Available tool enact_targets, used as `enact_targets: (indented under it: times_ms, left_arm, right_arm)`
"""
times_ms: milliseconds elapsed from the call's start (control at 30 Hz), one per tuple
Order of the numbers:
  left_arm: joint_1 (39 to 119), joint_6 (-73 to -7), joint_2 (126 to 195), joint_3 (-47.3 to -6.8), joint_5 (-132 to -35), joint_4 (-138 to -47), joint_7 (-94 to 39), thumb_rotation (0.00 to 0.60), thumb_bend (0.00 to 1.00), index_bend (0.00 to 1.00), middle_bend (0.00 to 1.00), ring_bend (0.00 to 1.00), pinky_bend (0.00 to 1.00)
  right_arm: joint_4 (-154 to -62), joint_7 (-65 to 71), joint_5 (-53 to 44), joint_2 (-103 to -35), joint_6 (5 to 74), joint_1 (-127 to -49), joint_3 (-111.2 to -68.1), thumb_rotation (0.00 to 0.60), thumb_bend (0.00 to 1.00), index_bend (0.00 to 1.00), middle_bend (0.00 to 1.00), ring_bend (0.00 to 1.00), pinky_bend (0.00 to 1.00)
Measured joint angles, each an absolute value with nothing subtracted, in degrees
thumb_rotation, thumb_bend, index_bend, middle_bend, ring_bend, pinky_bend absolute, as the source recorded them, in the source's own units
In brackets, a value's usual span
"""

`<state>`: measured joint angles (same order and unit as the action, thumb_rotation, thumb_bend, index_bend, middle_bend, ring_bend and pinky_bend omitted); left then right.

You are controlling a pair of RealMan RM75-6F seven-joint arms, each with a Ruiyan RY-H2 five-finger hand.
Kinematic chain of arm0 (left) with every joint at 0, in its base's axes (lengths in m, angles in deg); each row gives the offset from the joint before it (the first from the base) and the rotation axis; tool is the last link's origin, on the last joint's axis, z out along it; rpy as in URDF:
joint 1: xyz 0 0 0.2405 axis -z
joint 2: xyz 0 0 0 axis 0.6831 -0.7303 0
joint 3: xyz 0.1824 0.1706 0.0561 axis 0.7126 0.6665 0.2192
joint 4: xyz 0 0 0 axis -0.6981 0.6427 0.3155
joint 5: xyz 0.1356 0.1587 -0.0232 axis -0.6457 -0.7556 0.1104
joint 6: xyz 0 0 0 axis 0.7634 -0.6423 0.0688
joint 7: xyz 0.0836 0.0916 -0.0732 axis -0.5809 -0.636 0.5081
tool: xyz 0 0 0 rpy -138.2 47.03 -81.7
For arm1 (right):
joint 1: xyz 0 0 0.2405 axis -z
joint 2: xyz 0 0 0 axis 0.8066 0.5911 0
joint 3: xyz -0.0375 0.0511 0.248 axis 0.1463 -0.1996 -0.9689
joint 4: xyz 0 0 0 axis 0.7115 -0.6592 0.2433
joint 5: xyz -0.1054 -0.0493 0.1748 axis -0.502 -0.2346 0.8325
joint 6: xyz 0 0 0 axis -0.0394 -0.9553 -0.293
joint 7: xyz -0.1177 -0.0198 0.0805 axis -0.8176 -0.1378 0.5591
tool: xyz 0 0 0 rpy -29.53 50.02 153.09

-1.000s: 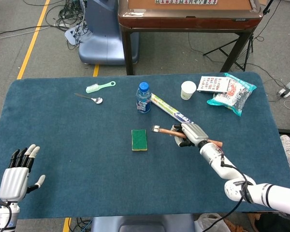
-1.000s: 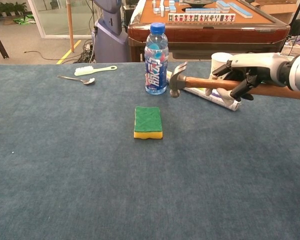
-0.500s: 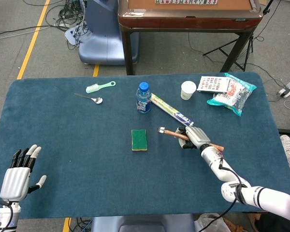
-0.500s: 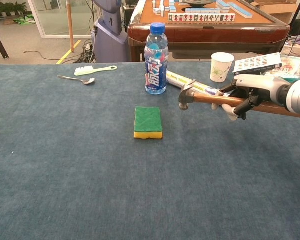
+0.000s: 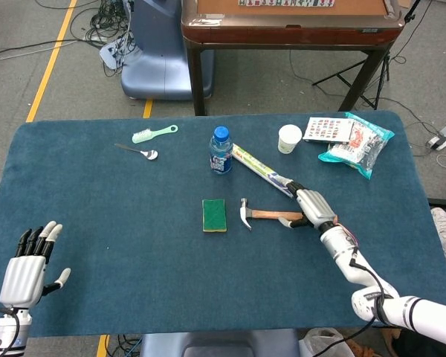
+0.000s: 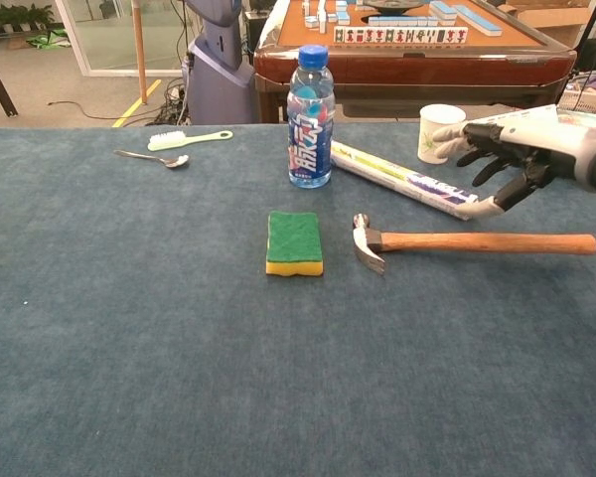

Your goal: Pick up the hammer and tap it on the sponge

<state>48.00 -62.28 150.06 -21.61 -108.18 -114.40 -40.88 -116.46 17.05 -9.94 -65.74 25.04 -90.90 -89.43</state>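
Wooden-handled claw hammer [image 6: 467, 241] lies flat on the blue carpeted surface [image 6: 129, 328] in the middle of the chest view, its metal head just to the right of the green-and-yellow rectangular sponge [image 6: 294, 241] but apart from it, the handle running off toward the right edge. The right hand [image 6: 512, 149] hangs above the far end of the handle in the upper right of that view, fingers [image 6: 477, 139] spread and holding nothing; a gap between hand and handle is plain there. The head view, from above, shows the same right hand [image 5: 312, 206] overlapping the handle's end, so the gap cannot be read from it.

Only the head view shows the left hand [image 5: 26, 271], at the lower left corner of the frame, fingers extended, apart and empty.

Behind the sponge stand a blue-capped plastic drink bottle [image 6: 310, 117] and a long printed tube [image 6: 402, 179] lying at a slant. A white paper cup [image 6: 435, 131] sits to the right, a metal spoon [image 6: 154, 157] and a pale green toothbrush [image 6: 189, 139] at upper left. The head view alone shows the snack packets [image 5: 354, 143] whole at its upper right.
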Motion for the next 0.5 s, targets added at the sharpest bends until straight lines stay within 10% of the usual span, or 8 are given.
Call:
enact_targets:
  times_ms: [500]
  left_arm:
    - [48.6,-62.3,150.8,-22.2,-108.1,-113.4,-40.5,0.6,0.23,0.07,0.07,0.04,0.0]
  right_arm:
    - [-131.4,7.3,-16.5,-49.8,48.6,-75.0,-85.8,0.6,0.35,0.02,0.22,0.11,0.23]
